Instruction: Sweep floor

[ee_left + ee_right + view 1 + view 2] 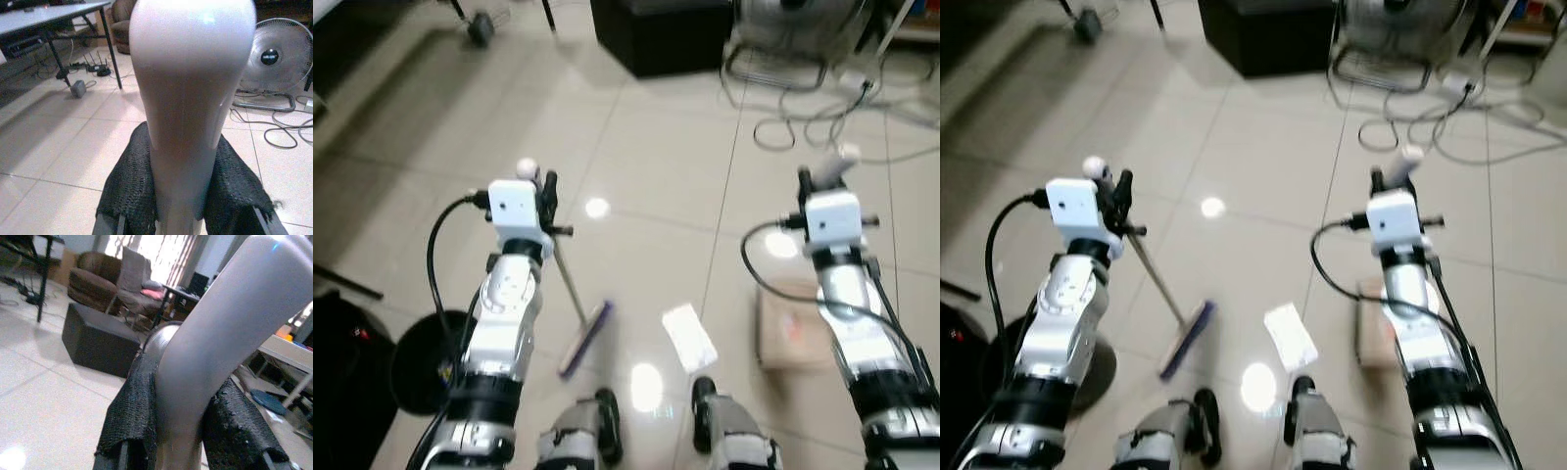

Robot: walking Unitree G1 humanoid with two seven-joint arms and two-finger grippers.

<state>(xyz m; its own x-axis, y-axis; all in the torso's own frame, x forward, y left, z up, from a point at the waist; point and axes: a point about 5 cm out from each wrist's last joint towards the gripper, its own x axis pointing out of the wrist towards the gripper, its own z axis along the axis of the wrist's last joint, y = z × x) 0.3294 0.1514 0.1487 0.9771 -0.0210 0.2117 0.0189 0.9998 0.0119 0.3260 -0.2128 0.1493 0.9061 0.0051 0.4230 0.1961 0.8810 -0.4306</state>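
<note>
My left gripper (545, 199) is shut on the pale handle (188, 107) of a broom, held between its black padded fingers (128, 191). The thin stick slants down to the purple broom head (584, 339), which rests on the tiles. A white scrap of paper (688, 336) lies just right of the head. My right gripper (820, 182) is shut on a second pale handle (220, 347), whose tip (847, 157) sticks out above it. Below that arm a tan flat dustpan-like thing (790, 328) sits on the floor, partly hidden by the arm.
A black ottoman (661, 34) stands ahead, with a floor fan (793, 29) and loose cables (822, 113) to its right. A table leg and a grey adapter (480, 26) are at the far left. A black round bin stands by my left side. My feet (597, 431) show below.
</note>
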